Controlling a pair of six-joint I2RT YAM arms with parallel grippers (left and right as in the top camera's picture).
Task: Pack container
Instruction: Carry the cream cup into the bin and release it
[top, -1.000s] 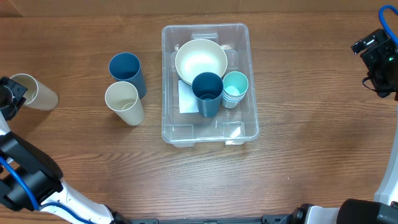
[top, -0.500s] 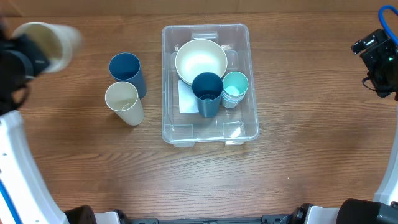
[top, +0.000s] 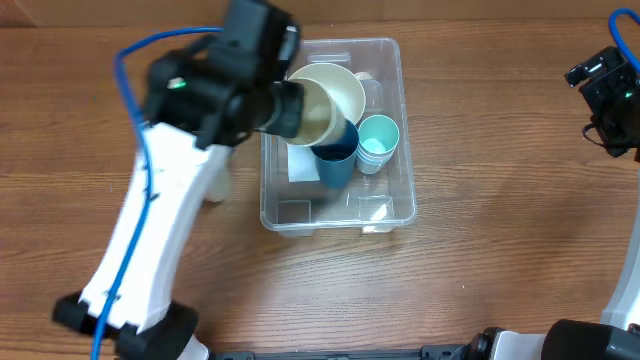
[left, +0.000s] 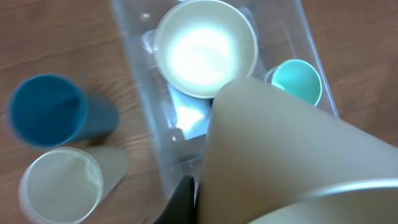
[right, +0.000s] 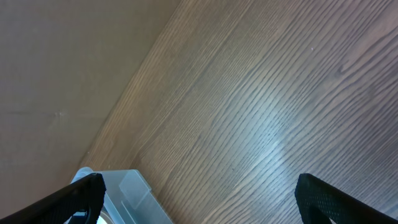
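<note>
Left tool (top: 296, 108), clamping cream cup (top: 322, 112), reached container (top: 385, 207) holding bowl (top: 346, 84); right tool (right: 208, 196) apart.

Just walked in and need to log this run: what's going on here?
The left gripper is shut on a cream cup, holding it tilted above the clear container, which holds a cream bowl, a dark blue cup and teal cups. A blue cup and a second cream cup stand on the table. The right gripper hangs open, off to the side.
</note>
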